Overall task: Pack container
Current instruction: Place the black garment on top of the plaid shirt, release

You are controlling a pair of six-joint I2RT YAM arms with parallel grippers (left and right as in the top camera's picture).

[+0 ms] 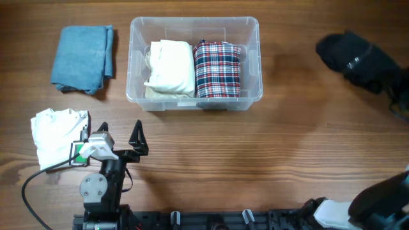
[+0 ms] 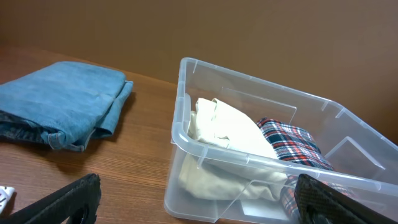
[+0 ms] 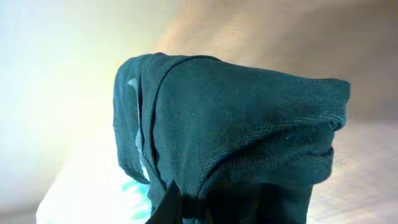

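The clear container (image 1: 135, 64) stands at the back middle of the table and holds a folded cream cloth (image 1: 171, 68) and a folded plaid cloth (image 1: 217, 69). It also shows in the left wrist view (image 2: 186, 134). My left gripper (image 1: 120, 134) is open and empty, raised above the table in front of the container's left corner; its fingers (image 2: 199, 204) frame that corner. My right gripper (image 3: 186, 208) is shut on a dark teal garment (image 3: 242, 124) and holds it up at the right (image 1: 354, 54), apart from the container.
A folded blue denim cloth (image 1: 83, 57) lies left of the container and shows in the left wrist view (image 2: 59, 102). A white cloth (image 1: 54, 134) lies at the front left, beside my left arm. A cable (image 1: 32, 185) loops near the front edge.
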